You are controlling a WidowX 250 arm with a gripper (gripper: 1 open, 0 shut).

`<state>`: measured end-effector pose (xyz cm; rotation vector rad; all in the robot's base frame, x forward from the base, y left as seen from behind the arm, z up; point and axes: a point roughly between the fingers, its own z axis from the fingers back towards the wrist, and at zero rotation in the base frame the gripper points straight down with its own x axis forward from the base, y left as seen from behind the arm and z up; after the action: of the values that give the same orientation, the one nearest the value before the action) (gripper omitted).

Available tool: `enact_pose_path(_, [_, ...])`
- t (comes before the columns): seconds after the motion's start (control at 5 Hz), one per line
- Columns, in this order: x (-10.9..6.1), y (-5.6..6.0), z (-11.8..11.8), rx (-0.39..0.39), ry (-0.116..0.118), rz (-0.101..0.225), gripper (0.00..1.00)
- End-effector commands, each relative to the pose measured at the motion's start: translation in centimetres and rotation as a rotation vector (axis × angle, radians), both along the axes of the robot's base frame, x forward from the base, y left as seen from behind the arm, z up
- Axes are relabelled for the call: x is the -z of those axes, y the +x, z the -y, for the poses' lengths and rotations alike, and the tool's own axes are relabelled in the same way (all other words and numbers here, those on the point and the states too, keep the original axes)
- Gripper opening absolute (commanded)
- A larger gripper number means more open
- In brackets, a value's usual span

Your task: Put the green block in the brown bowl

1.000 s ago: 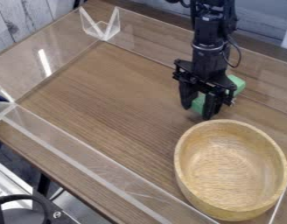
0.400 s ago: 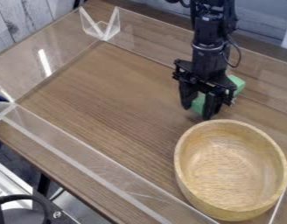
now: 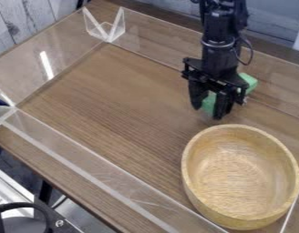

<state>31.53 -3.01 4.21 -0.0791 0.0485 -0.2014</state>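
The tool has moved up slightly since earlier: it is kept pinched on the green block (image 3: pixel 233 95), low over the table (image 3: pixel 103 100), just behind the brown bowl (image 3: pixel 242 176).

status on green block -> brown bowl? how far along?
Done: gripper is down at the table and shut on the green block. In hand: the block is just starting to be lifted off the table. Left: lift it higher, carry it over the brown bowl, which is empty, and release.
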Motion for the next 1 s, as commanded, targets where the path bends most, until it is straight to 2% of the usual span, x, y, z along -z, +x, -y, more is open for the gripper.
enact_pose_path(0.0, [-3.0, 1.7, -0.4, -0.014, -0.008, 0.099, 0.0])
enact_pose_path(0.4, [-3.3, 3.9, -1.2, -0.045, -0.01, 0.128, 0.0])
enact_pose_path(0.6, [-2.3, 5.3, -0.6, -0.036, -0.008, 0.122, 0.0])
enact_pose_path(0.8, [-2.4, 6.2, -1.2, -0.054, -0.007, 0.135, 0.0])
